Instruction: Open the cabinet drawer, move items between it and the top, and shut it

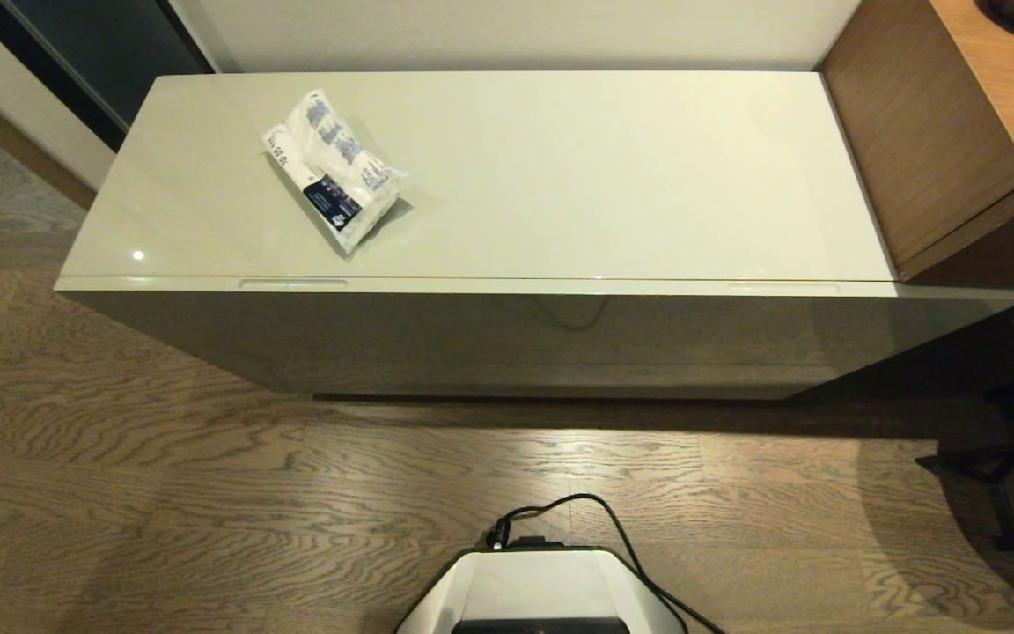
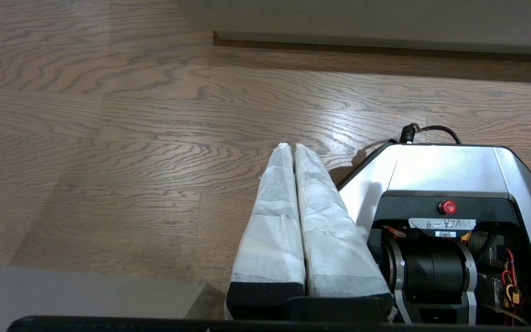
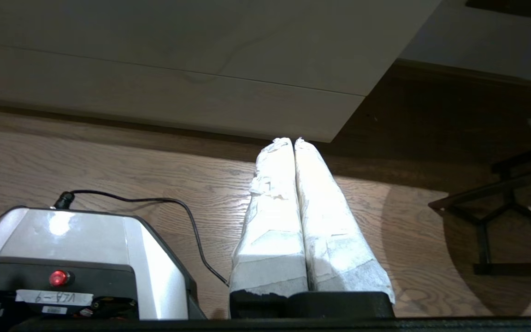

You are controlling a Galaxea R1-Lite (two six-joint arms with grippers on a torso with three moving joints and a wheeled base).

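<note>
The small white packet (image 1: 336, 171) with blue-grey print and a dark label lies on the cream-beige cabinet top (image 1: 613, 176), towards its left. The cabinet drawer (image 1: 542, 339) is shut, with one slot handle (image 1: 292, 283) at the left of its front edge and another (image 1: 782, 287) at the right. The large clear bag is out of view. Neither arm shows in the head view. My left gripper (image 2: 292, 145) hangs shut and empty over the floor beside the base. My right gripper (image 3: 293, 139) is shut and empty too, low before the drawer front (image 3: 178, 60).
A brown wooden furniture piece (image 1: 938, 132) butts against the cabinet's right end. A dark metal stand (image 1: 1013, 458) sits on the floor at the right. My white base (image 1: 542, 590) with its black cable (image 1: 621, 537) stands on the wooden floor in front of the cabinet.
</note>
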